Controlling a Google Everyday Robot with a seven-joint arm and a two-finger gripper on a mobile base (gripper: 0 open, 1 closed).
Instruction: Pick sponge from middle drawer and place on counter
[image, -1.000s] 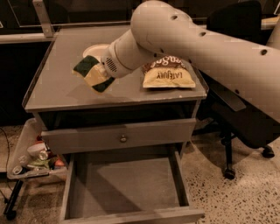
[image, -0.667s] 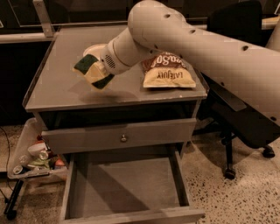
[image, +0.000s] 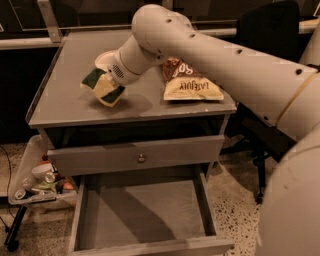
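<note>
The sponge (image: 103, 87), dark green over yellow foam, hangs tilted just above the left part of the counter (image: 60, 100), with its shadow on the surface beside it. My gripper (image: 106, 80) is at the end of the big white arm that reaches in from the right. It is shut on the sponge, and its fingers are mostly hidden behind the wrist. The middle drawer (image: 145, 215) stands pulled open below, and its flat grey floor is bare.
A chip bag (image: 192, 85) lies on the right half of the counter, close to my arm. A closed drawer front with a round knob (image: 141, 158) sits above the open drawer. A tray of clutter (image: 35, 182) stands at the left, and a dark office chair (image: 270, 35) at the right.
The gripper with the sponge has moved slightly down and to the left, closer to the counter surface. The chip bag and the open drawer have not moved.
</note>
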